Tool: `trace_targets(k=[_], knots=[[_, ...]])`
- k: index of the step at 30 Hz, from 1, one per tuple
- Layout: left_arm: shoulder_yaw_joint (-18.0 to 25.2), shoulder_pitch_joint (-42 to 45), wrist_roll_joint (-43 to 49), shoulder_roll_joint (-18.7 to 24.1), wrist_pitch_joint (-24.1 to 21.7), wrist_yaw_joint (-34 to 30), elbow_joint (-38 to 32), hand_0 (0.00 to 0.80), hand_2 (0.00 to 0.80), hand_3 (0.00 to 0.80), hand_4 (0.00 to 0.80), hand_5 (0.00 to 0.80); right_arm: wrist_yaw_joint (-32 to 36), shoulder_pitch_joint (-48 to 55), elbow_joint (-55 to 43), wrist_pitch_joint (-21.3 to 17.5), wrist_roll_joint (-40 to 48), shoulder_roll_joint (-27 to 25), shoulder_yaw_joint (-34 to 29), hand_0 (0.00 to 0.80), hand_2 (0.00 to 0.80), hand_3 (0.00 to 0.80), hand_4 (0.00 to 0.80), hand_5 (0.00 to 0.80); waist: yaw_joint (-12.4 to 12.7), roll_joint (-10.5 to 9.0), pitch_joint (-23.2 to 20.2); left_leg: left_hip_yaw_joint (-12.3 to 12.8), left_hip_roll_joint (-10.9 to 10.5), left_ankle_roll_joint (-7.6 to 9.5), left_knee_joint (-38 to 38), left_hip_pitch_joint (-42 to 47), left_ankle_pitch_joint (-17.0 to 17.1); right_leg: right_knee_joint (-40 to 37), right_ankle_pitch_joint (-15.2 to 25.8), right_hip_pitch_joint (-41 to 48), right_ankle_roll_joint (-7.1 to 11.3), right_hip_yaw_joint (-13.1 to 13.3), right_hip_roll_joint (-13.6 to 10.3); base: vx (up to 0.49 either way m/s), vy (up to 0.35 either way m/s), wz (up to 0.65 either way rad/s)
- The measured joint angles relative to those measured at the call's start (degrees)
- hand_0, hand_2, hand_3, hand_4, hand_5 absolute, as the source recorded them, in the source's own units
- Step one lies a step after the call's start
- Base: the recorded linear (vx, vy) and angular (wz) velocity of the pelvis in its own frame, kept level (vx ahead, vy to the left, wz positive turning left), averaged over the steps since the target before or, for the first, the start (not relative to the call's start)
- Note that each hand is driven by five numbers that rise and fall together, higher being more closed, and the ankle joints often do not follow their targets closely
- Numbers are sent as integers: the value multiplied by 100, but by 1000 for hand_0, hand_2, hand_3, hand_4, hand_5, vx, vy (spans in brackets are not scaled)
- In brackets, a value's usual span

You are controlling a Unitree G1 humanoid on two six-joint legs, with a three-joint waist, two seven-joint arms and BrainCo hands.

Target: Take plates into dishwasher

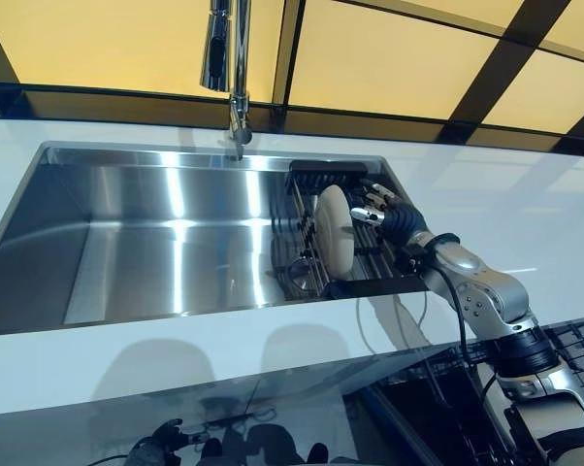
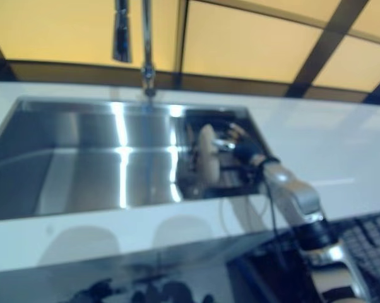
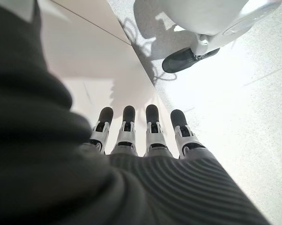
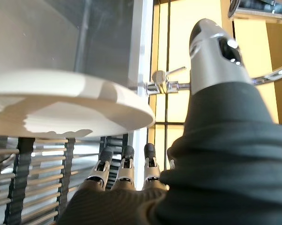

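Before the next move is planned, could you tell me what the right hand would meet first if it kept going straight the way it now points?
Probably the white plate standing on edge in the sink's rack: the right hand, fingers straight, points at it from close beside. Depth is unclear.

My right arm stretched forward and up, right hand (image 1: 387, 216) reaching ahead, fingers (image 4: 126, 165) straight, thumb apart, seemingly gripping nothing. Left hand (image 3: 145, 140) hangs low, fingers straight, idle.

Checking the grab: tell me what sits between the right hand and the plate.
Nothing: in the right wrist view the right hand is open beside the plate, with only the rack's bars under the gap.
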Motion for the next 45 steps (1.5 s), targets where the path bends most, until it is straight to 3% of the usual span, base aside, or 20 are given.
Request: trace_targets(k=[16, 45], knots=[[-2, -15, 0, 0, 0, 0, 45, 0, 0, 0, 0, 0, 18, 2, -168, 51, -22, 9, 92, 0, 0, 0, 0, 0, 7, -48, 28, -7, 5, 0, 0, 0, 0, 18, 0, 1, 0, 0, -1, 0, 0, 0], [-6, -23, 0, -2, 11, 0, 42, 0, 0, 0, 0, 0, -758, 4, -167, 262, 104, 273, 234, 0, 0, 0, 0, 0, 12, -38, 29, -16, 21, 6, 6, 14, 5, 104, 0, -7, -1, 0, -2, 0, 0, 0]])
